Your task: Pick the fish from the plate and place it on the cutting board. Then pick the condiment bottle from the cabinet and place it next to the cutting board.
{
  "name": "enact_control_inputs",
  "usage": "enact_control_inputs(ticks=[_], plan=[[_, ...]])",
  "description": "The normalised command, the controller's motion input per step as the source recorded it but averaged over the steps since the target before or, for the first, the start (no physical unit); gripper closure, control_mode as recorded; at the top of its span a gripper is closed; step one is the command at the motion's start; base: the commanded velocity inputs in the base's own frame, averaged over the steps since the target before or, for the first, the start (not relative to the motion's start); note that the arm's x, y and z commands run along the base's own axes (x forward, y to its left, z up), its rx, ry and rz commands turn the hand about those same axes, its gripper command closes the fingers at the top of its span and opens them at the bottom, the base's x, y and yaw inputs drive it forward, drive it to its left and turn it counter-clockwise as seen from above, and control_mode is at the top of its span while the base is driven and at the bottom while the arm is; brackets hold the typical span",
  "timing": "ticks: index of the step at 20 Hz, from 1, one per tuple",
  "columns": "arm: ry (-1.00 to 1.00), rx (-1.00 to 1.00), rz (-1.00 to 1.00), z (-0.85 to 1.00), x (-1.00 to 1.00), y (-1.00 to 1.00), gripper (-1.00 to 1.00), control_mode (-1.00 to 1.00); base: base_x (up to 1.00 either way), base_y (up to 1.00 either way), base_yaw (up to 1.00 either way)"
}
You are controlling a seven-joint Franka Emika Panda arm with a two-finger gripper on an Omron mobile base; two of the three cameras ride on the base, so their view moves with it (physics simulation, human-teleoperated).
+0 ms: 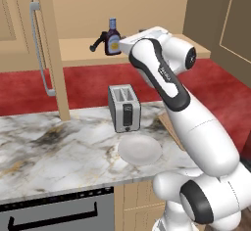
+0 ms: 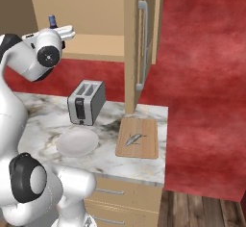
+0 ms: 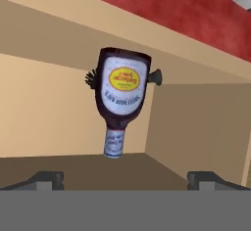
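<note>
The condiment bottle (image 1: 113, 37) stands upright on the cabinet shelf (image 1: 78, 53), dark with a blue cap and a yellow-and-white label. In the hand view the bottle (image 3: 121, 90) appears upside down because the hand is rolled, centred ahead of my gripper (image 3: 125, 178). The gripper is open, fingertips wide apart, with a gap left to the bottle. From the right base view only the bottle's cap (image 2: 52, 19) peeks over my hand. The fish (image 2: 134, 138) lies on the cutting board (image 2: 141, 146). The white plate (image 1: 139, 149) is bare.
A black brush-like tool (image 1: 98, 43) lies just behind the bottle on the shelf. A silver toaster (image 1: 124, 107) stands on the marble counter (image 1: 54, 147) behind the plate. An open cabinet door with a grey bar handle (image 1: 39, 49) hangs to the left.
</note>
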Motion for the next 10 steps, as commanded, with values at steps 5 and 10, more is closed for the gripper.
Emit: enact_control_inputs(ticks=[5,10], plan=[[0.00,0.00,-0.01,0.05,0.08,0.06,-1.00,-1.00,0.00,0.00,0.00],[0.00,0.00,-0.03,0.11,0.14,0.00,-1.00,-1.00,0.00,0.00,0.00]])
